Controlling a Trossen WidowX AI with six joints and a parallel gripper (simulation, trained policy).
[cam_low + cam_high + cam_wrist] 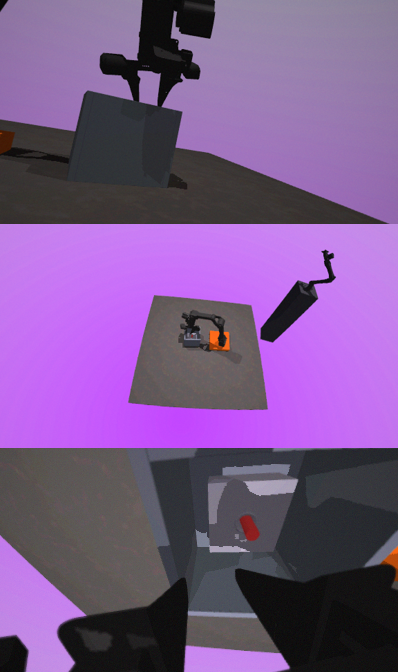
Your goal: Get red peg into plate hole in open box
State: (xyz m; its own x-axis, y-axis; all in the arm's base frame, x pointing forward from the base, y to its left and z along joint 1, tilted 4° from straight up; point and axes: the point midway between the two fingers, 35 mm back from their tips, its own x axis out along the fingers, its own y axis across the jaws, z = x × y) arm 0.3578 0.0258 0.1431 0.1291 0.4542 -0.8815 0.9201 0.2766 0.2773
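While standing in the plate's hole, bare of any grip

In the wrist view, a plain red cylindrical peg (192, 336) (249, 528), jutting from the pale square plate (195, 337) (272, 513) inside the open grey box (192, 343) (121, 145) (325, 523), slanting towards five o'clock. At one o'clock from the black parallel-jaw gripper (193, 330) (148, 103) (210, 576), with fingers spread, pinching nothing. In the exterior view, hidden behind the box wall, like the fingertips. Depth in the hole impossible to tell.
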